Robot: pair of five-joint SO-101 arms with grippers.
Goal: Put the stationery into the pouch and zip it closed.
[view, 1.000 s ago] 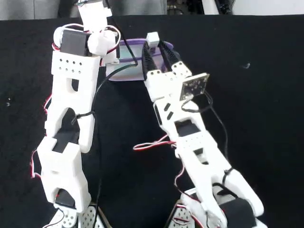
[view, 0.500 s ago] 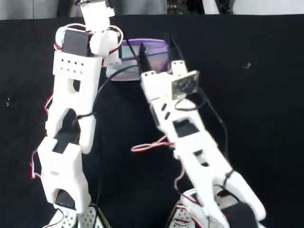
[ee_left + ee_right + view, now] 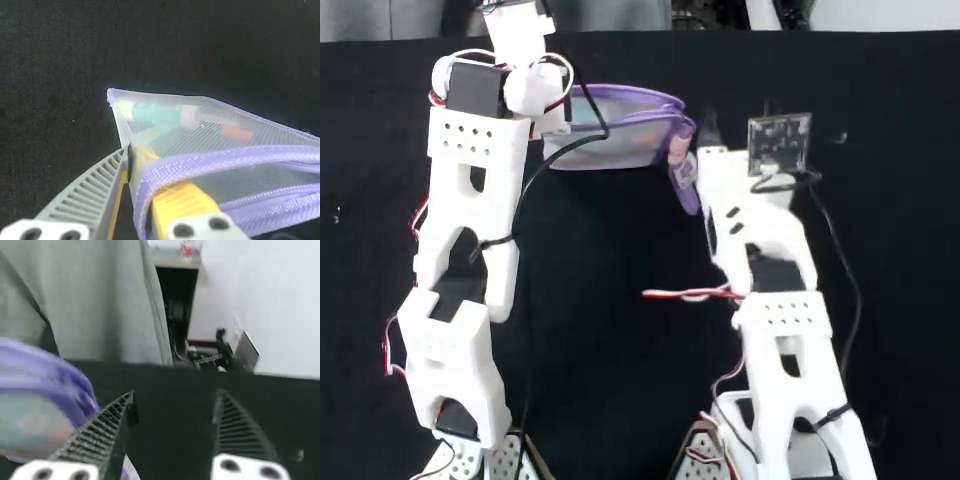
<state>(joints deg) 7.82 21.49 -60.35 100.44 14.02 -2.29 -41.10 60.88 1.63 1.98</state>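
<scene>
L gripper (image 3: 132, 156) is clamped on a corner of the pouch (image 3: 215, 135), prob. anchoring it so the zip (image 3: 225, 162) can be pulled against that hold. The stationery (image 3: 160, 114) is inside the mesh. R gripper (image 3: 175, 395) has fingers wide w/ nothing between, just beside the pouch's far end over the table (image 3: 880, 200), seemingly lined up for the zip

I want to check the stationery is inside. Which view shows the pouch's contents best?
The left wrist view: through the mesh of the pouch, the stationery lies close up. The high view shows the pouch from afar, contents faint. The right wrist view catches its purple edge.
</scene>
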